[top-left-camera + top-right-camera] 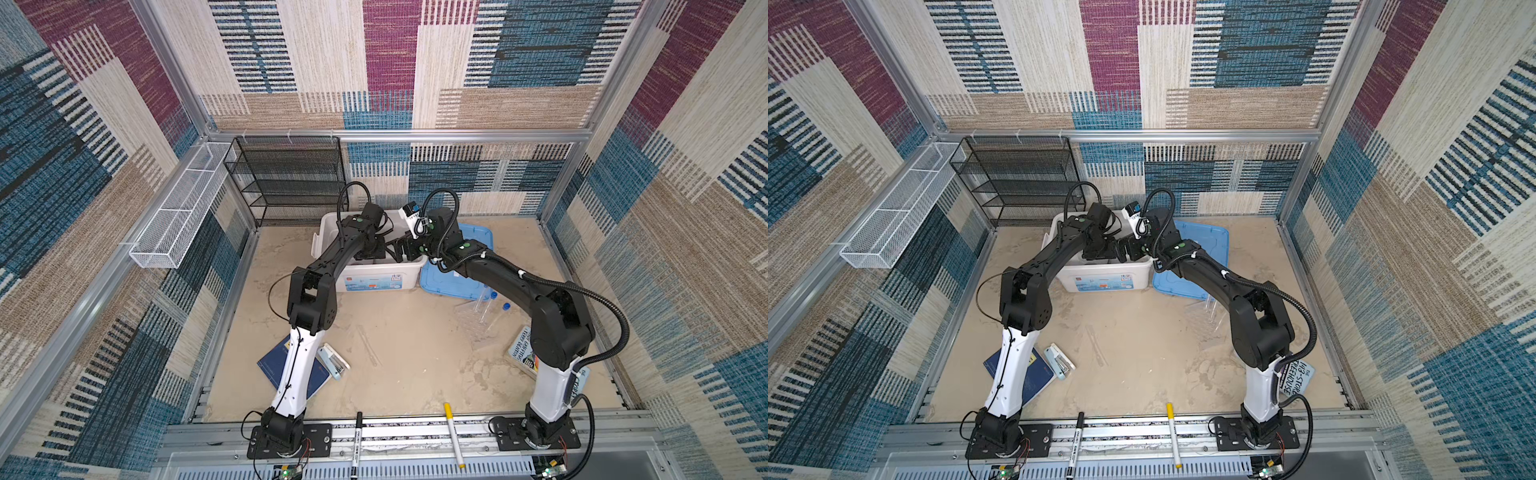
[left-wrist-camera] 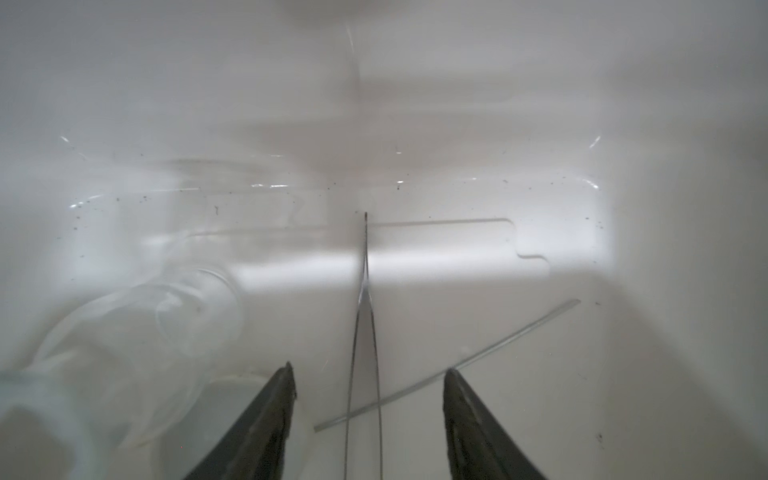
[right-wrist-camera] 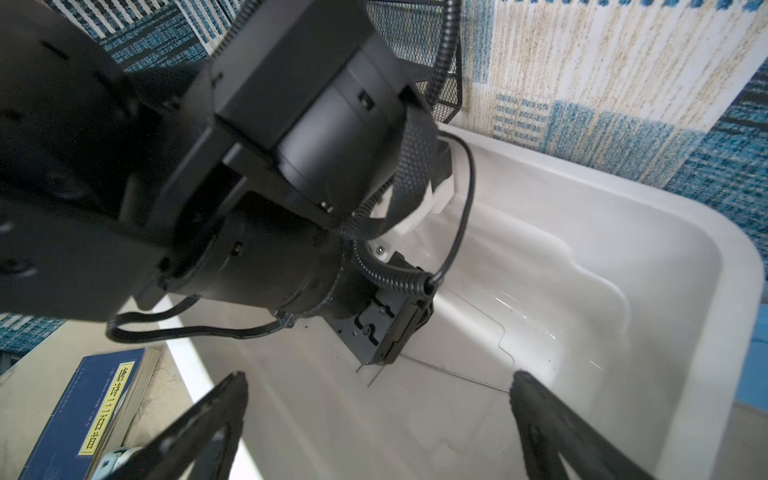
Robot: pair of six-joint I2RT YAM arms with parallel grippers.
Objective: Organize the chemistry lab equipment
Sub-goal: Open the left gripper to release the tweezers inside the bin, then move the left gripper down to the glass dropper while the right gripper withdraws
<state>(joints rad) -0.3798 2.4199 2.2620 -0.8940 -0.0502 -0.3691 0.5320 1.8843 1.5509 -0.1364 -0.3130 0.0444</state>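
Observation:
My left gripper is down inside the white bin and stands open. The metal tweezers lie on the bin floor between its fingers, free of both. A long thin glass rod lies across the tweezers. A small glass beaker lies on its side beside them. My right gripper hovers open and empty over the bin, facing the left gripper. Blue-capped test tubes and a clear rack sit on the table under the right arm. A long clear object lies mid-table.
A blue lid lies right of the bin. A black mesh shelf and a white wire basket stand at the back left. Books and a stapler lie near the arm bases. Two markers lie on the front rail.

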